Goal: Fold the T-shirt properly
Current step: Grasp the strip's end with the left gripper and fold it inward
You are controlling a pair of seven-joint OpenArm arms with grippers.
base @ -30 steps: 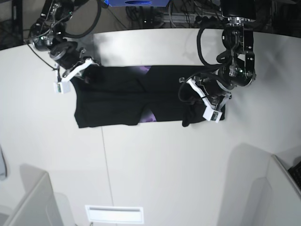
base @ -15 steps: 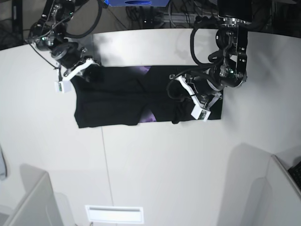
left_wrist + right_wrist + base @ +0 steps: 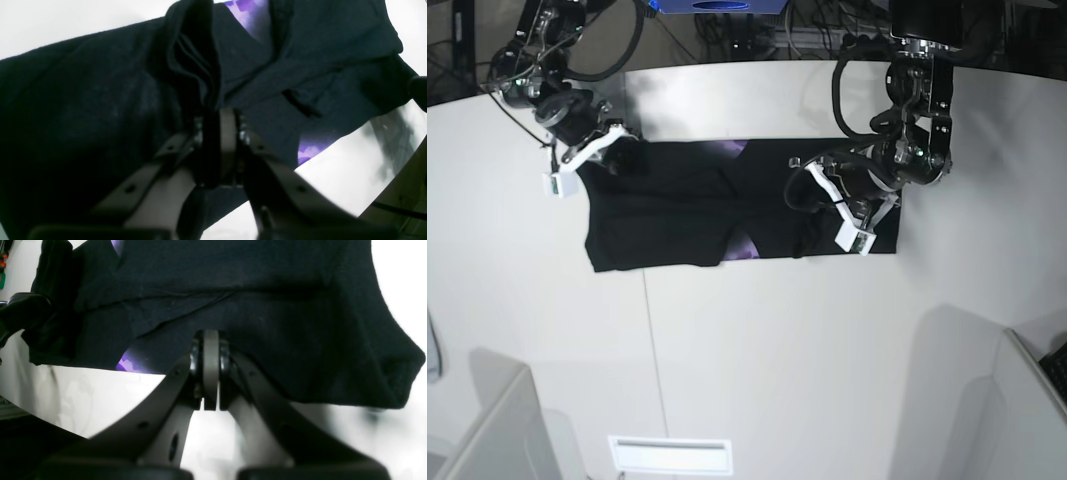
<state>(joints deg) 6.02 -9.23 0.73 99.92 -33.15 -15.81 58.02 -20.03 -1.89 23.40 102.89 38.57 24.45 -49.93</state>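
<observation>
The black T-shirt (image 3: 667, 215) lies across the white table, partly folded, with purple print showing at a fold (image 3: 745, 245). My left gripper (image 3: 815, 218) is over the shirt's right half. In the left wrist view its jaws (image 3: 217, 126) stand almost together, with a bunched fold of the T-shirt (image 3: 83, 100) running into them. My right gripper (image 3: 619, 148) sits at the shirt's top left corner. In the right wrist view its fingertips (image 3: 210, 366) are pressed together at the edge of the T-shirt (image 3: 267, 306), which lies on the table.
The white table (image 3: 777, 350) reaches toward the camera below the shirt. Grey panels stand at the near left (image 3: 497, 430) and near right (image 3: 1017, 420) corners. A white slot (image 3: 670, 455) lies at the front edge. Cables and a blue object (image 3: 717, 8) sit behind the table.
My left gripper has moved left and slightly up, dragging the shirt's right part inward over itself. My right gripper has stayed at the top left corner.
</observation>
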